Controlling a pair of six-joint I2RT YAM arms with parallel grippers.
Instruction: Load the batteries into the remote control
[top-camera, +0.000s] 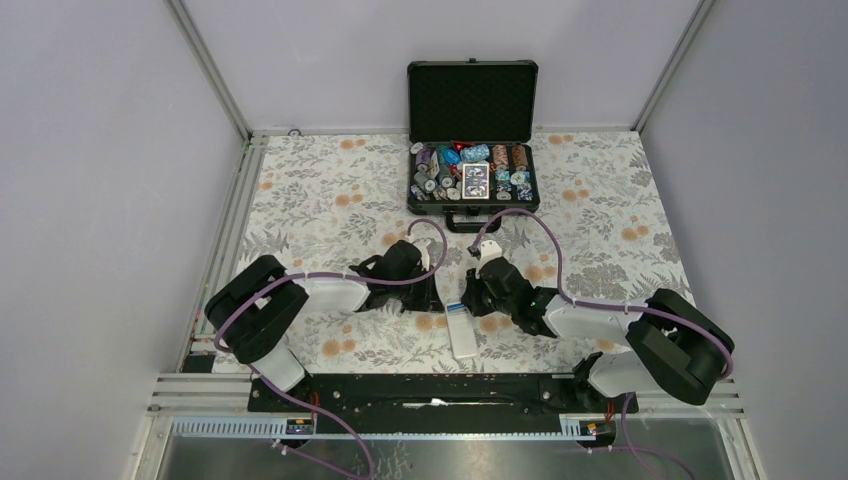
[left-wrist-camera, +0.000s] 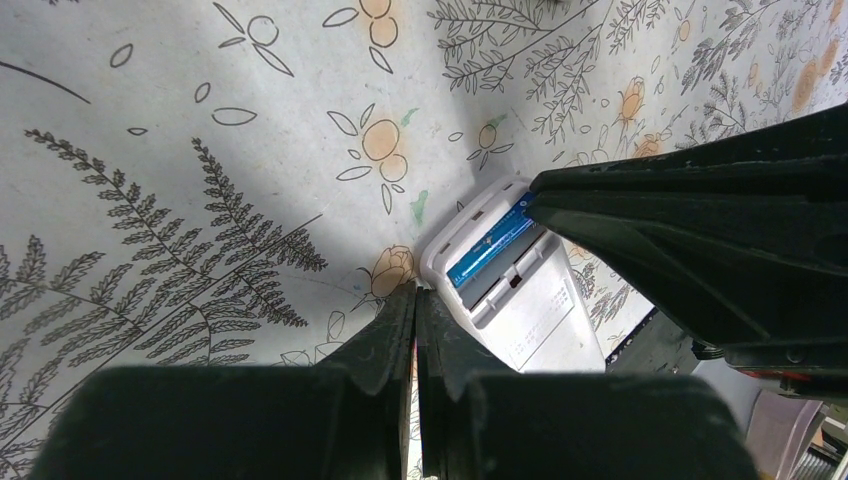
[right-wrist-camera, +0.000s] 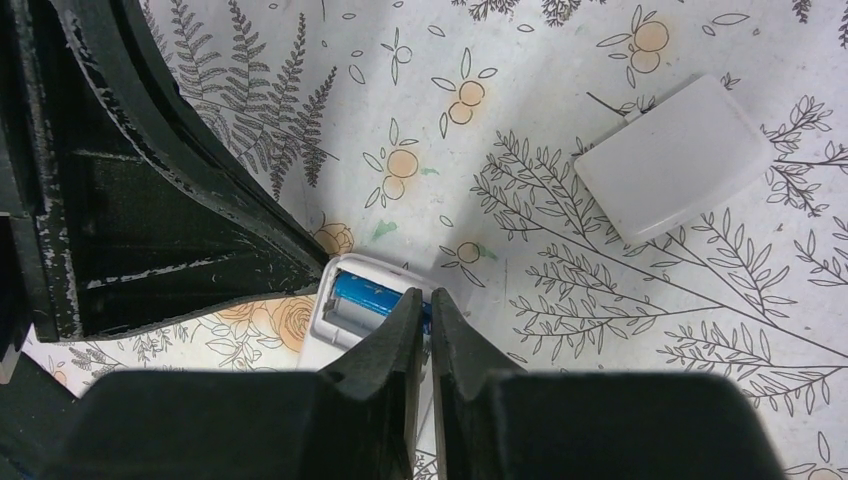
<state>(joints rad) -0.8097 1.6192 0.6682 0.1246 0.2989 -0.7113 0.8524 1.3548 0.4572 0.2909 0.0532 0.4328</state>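
I see the remote control (top-camera: 459, 333) at lower centre, with one blue battery (left-wrist-camera: 490, 245) in its open compartment. The left gripper (left-wrist-camera: 415, 295) and right gripper (right-wrist-camera: 427, 295) are both pinched narrow beside it. The chip case (top-camera: 472, 150) at top centre holds chips and cards.

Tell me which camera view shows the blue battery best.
The left wrist view: nearly the whole battery shows, lying in the remote's open compartment. The right wrist view shows one end behind the right gripper. In the top view it is only a small blue strip.
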